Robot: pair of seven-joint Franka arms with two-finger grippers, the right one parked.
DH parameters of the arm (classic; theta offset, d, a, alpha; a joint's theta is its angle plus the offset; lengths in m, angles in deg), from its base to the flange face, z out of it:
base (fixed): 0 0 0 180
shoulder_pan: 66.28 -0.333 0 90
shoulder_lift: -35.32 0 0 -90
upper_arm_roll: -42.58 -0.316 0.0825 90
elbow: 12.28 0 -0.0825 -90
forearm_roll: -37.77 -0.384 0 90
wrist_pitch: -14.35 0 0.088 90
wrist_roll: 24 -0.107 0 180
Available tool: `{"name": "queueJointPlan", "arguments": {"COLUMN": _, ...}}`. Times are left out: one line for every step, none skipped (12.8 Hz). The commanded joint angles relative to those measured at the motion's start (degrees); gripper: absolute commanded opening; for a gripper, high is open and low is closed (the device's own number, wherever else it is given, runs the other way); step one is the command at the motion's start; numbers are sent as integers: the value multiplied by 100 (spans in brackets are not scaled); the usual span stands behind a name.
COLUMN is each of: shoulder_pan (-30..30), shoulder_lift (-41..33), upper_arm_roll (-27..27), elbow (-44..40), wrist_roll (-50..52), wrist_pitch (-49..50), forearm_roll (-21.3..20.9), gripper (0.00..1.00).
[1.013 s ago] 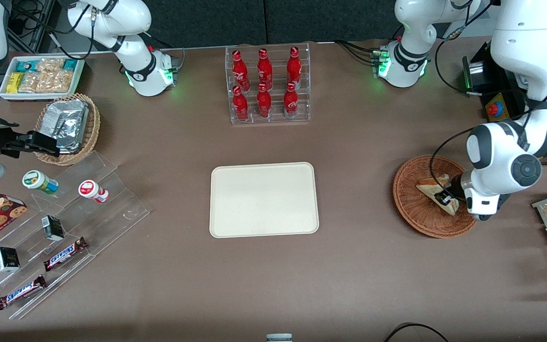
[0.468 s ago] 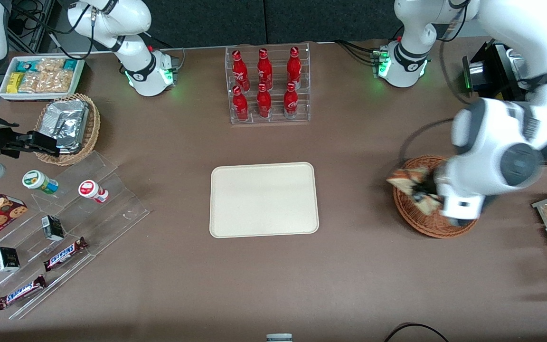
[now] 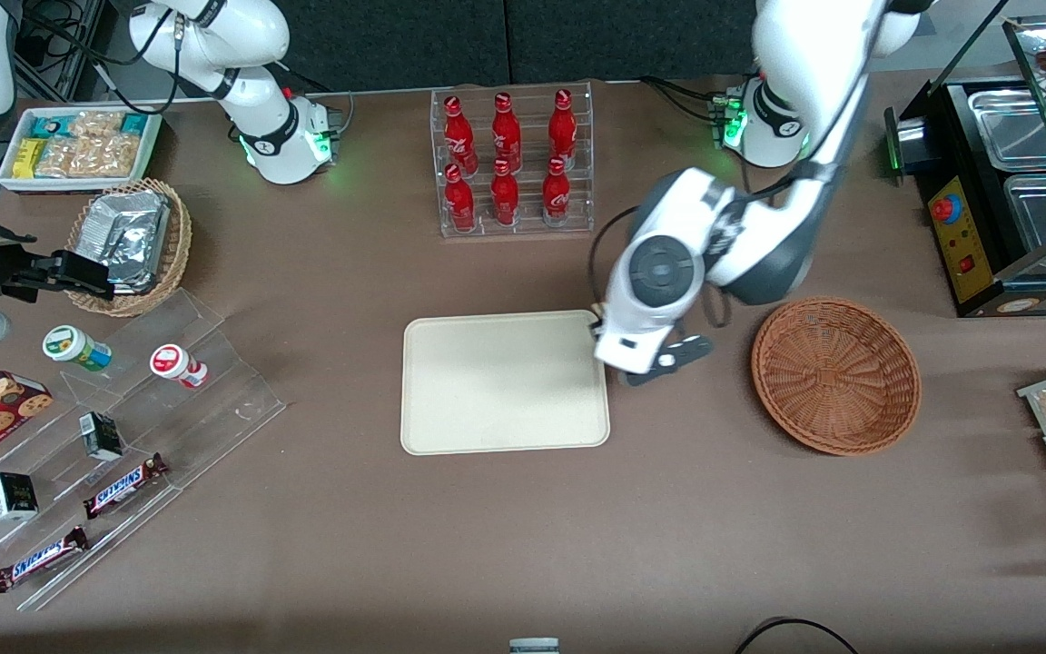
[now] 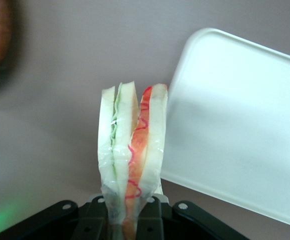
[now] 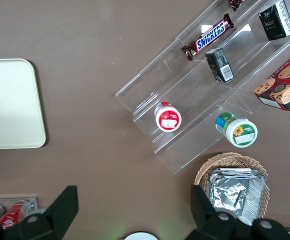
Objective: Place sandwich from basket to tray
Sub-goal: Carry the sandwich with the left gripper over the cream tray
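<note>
White bread, clear film and red and green filling make up the small triangular wedge sandwich (image 4: 131, 150), which hangs in the air in the left arm's black two-finger gripper (image 4: 130, 212), the fingers clenched on its lower end so that the wedge stands out from them edge-on. In the front view the gripper (image 3: 659, 359) sits low under the white wrist housing, just beside the edge of the flat cream-coloured rectangular tray (image 3: 450, 400) that faces the basket, and the housing hides the sandwich from that camera. The round reddish-brown woven wicker basket (image 3: 836, 374) lies near, toward the working arm's end of the table, with nothing in it. The wrist view confirms the position: the tip of the wedge is level with the tray's (image 4: 245, 120) rounded corner and is not yet over its bare surface. Holding the sandwich by one end appears deliberate, as it leaves the long faces free to be laid flat. As to condition, two pairs of pale slices show, green between one pair and red and orange between the other; the wrap is wrinkled near the grip, and the slices look soft, so I judge that a hard squeeze would deform them.
</note>
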Motion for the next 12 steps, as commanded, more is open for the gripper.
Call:
{"name": "queueJointPlan", "arguments": {"shoulder_pan": 391, "shoulder_lift": 804, "upper_arm_roll": -94, "elbow": -936, "wrist_roll": -513, "wrist_pitch": -144, "forearm_roll": -51, "gripper": 0}}
{"name": "queueJointPlan", "arguments": {"shoulder_pan": 444, "shoulder_lift": 893, "upper_arm_roll": -94, "elbow": -964, "wrist_roll": -759, "wrist_pitch": -390, "forearm_roll": -51, "gripper": 0}}
{"name": "queueJointPlan", "arguments": {"shoulder_pan": 470, "shoulder_lift": 946, "upper_arm_roll": -85, "elbow": -947, "wrist_roll": -1127, "wrist_pitch": -592, "forearm_roll": -51, "gripper": 0}}
{"name": "queueJointPlan", "arguments": {"shoulder_pan": 540, "shoulder_lift": 999, "upper_arm_roll": -85, "elbow": -938, "wrist_roll": -1522, "wrist_pitch": -655, "forearm_roll": -51, "gripper": 0}}
{"name": "queueJointPlan", "arguments": {"shoulder_pan": 628, "shoulder_lift": 1086, "upper_arm_roll": -85, "elbow": -946, "wrist_roll": -1839, "wrist_pitch": -665, "forearm_roll": -51, "gripper": 0}}
{"name": "queueJointPlan", "arguments": {"shoulder_pan": 646, "shoulder_lift": 1148, "upper_arm_roll": -85, "elbow": -938, "wrist_roll": -1990, "wrist_pitch": -665, "forearm_roll": -43, "gripper": 0}}
{"name": "queueJointPlan", "arguments": {"shoulder_pan": 646, "shoulder_lift": 1244, "upper_arm_roll": -85, "elbow": -964, "wrist_roll": -2061, "wrist_pitch": -682, "forearm_roll": -43, "gripper": 0}}
{"name": "queueJointPlan", "arguments": {"shoulder_pan": 646, "shoulder_lift": 1376, "upper_arm_roll": -85, "elbow": -973, "wrist_roll": -2088, "wrist_pitch": -856, "forearm_roll": -34, "gripper": 0}}
{"name": "queueJointPlan", "arguments": {"shoulder_pan": 655, "shoulder_lift": 1490, "upper_arm_roll": -85, "elbow": -964, "wrist_roll": -2080, "wrist_pitch": -1136, "forearm_roll": -34, "gripper": 0}}
{"name": "queueJointPlan", "arguments": {"shoulder_pan": 655, "shoulder_lift": 1630, "upper_arm_roll": -85, "elbow": -964, "wrist_roll": -2062, "wrist_pitch": -1426, "forearm_roll": -34, "gripper": 0}}
{"name": "queueJointPlan", "arguments": {"shoulder_pan": 655, "shoulder_lift": 1745, "upper_arm_roll": -85, "elbow": -973, "wrist_roll": -2053, "wrist_pitch": -1664, "forearm_roll": -43, "gripper": 0}}
{"name": "queueJointPlan", "arguments": {"shoulder_pan": 655, "shoulder_lift": 1859, "upper_arm_roll": -85, "elbow": -964, "wrist_roll": -2053, "wrist_pitch": -1858, "forearm_roll": -43, "gripper": 0}}
